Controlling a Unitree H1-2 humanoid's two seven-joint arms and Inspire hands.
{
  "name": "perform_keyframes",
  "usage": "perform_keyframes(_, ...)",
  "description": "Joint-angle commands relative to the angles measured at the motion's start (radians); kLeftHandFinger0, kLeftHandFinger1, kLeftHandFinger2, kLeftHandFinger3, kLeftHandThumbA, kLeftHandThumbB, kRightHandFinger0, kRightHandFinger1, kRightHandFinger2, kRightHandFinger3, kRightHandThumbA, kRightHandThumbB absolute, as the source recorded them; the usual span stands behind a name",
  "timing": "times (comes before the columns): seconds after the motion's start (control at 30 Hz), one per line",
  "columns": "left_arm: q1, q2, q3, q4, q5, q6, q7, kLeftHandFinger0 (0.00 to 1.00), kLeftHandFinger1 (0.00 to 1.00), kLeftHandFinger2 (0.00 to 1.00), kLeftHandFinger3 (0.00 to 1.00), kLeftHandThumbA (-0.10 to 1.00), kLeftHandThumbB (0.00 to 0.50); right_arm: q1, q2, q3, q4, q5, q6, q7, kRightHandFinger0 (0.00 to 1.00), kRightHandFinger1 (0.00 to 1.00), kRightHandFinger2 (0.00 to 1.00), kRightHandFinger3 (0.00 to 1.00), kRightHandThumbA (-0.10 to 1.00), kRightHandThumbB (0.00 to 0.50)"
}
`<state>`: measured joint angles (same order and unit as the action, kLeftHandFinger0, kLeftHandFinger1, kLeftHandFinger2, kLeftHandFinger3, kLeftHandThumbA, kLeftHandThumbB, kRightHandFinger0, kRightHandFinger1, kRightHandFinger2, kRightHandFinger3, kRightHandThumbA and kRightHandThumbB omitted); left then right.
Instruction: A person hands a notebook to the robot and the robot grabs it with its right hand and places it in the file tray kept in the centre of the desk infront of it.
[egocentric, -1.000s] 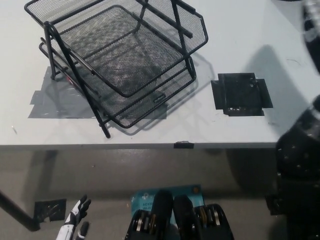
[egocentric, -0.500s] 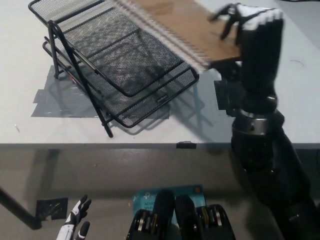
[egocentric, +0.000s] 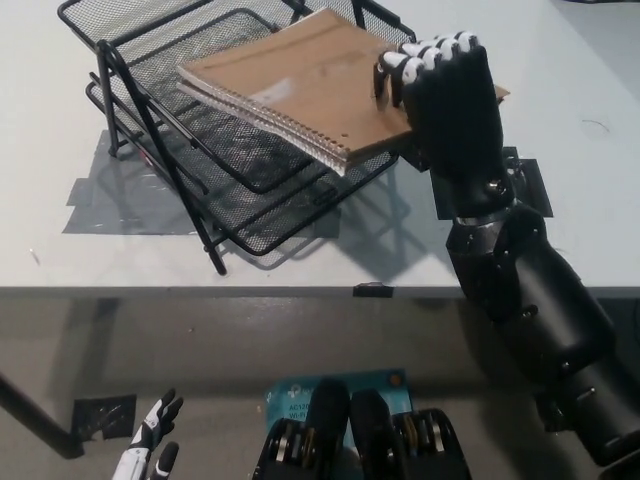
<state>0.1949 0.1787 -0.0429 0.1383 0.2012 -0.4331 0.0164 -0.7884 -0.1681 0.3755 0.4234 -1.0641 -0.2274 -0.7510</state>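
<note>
1. The black right hand (egocentric: 447, 100) is clamped on the right-hand edge of the notebook (egocentric: 300, 85), its dark-tipped fingers (egocentric: 425, 58) curled over the top of the cover.
2. The notebook is brown, with a spiral binding along the edge that faces the near side of the surface (egocentric: 300, 250). It stretches away from the hand toward the left of the view, so nearly all of it lies to that side of the fingers.
3. It is held over the file tray (egocentric: 250, 215), a black wire-mesh rack with stacked tiers, and covers much of the upper tier. Whether its far end touches the mesh or hangs just above it, I cannot tell from here.
4. The notebook sits tilted, its left end farther back than the end in the hand.
5. The right forearm rises from the bottom right, crossing the front edge of the surface and part of a black tape patch (egocentric: 525, 180) beside the tray.
6. Grey tape (egocentric: 120, 200) is stuck on the surface under and to the left of the tray.
7. The white left hand (egocentric: 150, 450) rests low at the bottom left, below the surface's edge, fingers spread and holding nothing.
</note>
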Motion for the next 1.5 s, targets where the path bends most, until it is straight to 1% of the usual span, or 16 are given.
perform_keyframes(0.0,0.003,0.02,-0.005,-0.024,0.001,-0.037,-0.003,1.0,1.0,1.0,1.0,1.0,0.35,-0.102,-0.022,0.024,0.013,-0.051,-0.04,-0.138,0.0,0.0,0.23,0.28,0.95,0.0)
perform_keyframes(0.13,0.002,0.022,-0.007,-0.025,-0.002,-0.037,-0.001,1.0,1.0,1.0,1.0,0.99,0.349,-0.127,-0.029,0.052,0.061,-0.075,-0.033,-0.162,0.0,0.0,0.17,0.08,0.98,0.0)
perform_keyframes(0.33,0.0,0.023,-0.011,-0.024,-0.004,-0.037,-0.001,1.0,1.0,1.0,1.0,0.99,0.351,-0.161,-0.026,0.067,0.096,-0.075,-0.037,-0.182,0.0,0.0,0.17,0.09,0.95,0.0)
perform_keyframes(0.4,-0.002,0.024,-0.012,-0.023,-0.002,-0.037,0.002,1.0,1.0,1.0,1.0,1.0,0.35,-0.174,-0.019,0.065,0.102,-0.075,-0.018,-0.183,0.0,0.0,0.25,0.09,0.92,0.0)
perform_keyframes(0.43,-0.002,0.024,-0.012,-0.023,-0.002,-0.037,0.003,1.0,1.0,1.0,1.0,1.0,0.346,-0.178,-0.015,0.062,0.103,-0.07,-0.014,-0.178,0.0,0.0,0.26,0.1,0.94,0.0)
perform_keyframes(0.67,0.002,0.026,-0.018,-0.021,-0.002,-0.037,0.006,1.0,1.0,1.0,1.0,1.0,0.34,-0.233,0.012,0.073,0.109,-0.08,-0.003,-0.184,0.0,0.0,0.27,0.22,1.0,0.0)
perform_keyframes(0.7,0.002,0.026,-0.02,-0.02,0.0,-0.037,0.008,1.0,1.0,1.0,1.0,1.0,0.339,-0.24,0.016,0.074,0.113,-0.075,-0.009,-0.185,0.0,0.0,0.26,0.34,1.0,0.0)
perform_keyframes(0.73,0.002,0.026,-0.021,-0.02,-0.001,-0.037,0.008,1.0,1.0,1.0,1.0,1.0,0.334,-0.247,0.021,0.076,0.118,-0.07,-0.018,-0.188,0.0,0.0,0.26,0.55,0.99,0.0)
perform_keyframes(0.8,0.002,0.028,-0.023,-0.021,0.002,-0.037,0.011,1.0,1.0,1.0,1.0,1.0,0.327,-0.259,0.028,0.079,0.132,-0.063,-0.035,-0.201,0.0,0.0,0.19,0.57,0.92,0.0)
perform_keyframes(0.87,0.002,0.029,-0.022,-0.022,0.014,-0.037,0.017,1.0,1.0,1.0,1.0,1.0,0.327,-0.276,0.041,0.083,0.156,-0.068,-0.019,-0.197,0.0,0.0,0.12,0.49,0.95,0.0)
perform_keyframes(0.93,0.001,0.027,-0.019,-0.025,0.016,-0.037,0.014,1.0,1.0,1.0,1.0,1.0,0.328,-0.289,0.048,0.083,0.179,-0.06,-0.02,-0.192,0.0,0.0,0.06,0.48,0.94,0.0)
perform_keyframes(1.1,0.0,0.026,-0.017,-0.026,-0.002,-0.037,0.003,1.0,1.0,1.0,1.0,1.0,0.337,-0.311,0.063,0.084,0.248,-0.055,-0.02,-0.217,0.0,0.0,0.03,0.44,0.96,0.0)
perform_keyframes(1.17,0.003,0.022,-0.013,-0.032,0.003,-0.032,0.0,1.0,1.0,1.0,1.0,1.0,0.346,-0.323,0.07,0.092,0.29,-0.07,0.0,-0.235,0.0,0.0,0.01,0.34,0.95,0.0)
perform_keyframes(1.23,0.003,0.018,-0.012,-0.035,0.016,-0.034,0.007,1.0,1.0,1.0,1.0,1.0,0.344,-0.341,0.078,0.101,0.347,-0.076,0.008,-0.257,0.0,0.0,0.0,0.01,0.89,0.0)
perform_keyframes(1.4,-0.001,0.018,-0.013,-0.031,0.008,-0.037,0.007,1.0,1.0,1.0,1.0,1.0,0.337,-0.379,0.097,0.128,0.502,-0.066,-0.003,-0.306,0.0,0.0,0.1,0.05,0.99,0.0)
perform_keyframes(1.47,-0.002,0.016,-0.012,-0.03,0.005,-0.037,0.006,1.0,1.0,1.0,1.0,1.0,0.339,-0.396,0.102,0.139,0.548,-0.068,-0.007,-0.333,0.0,0.0,0.11,0.05,0.95,0.0)
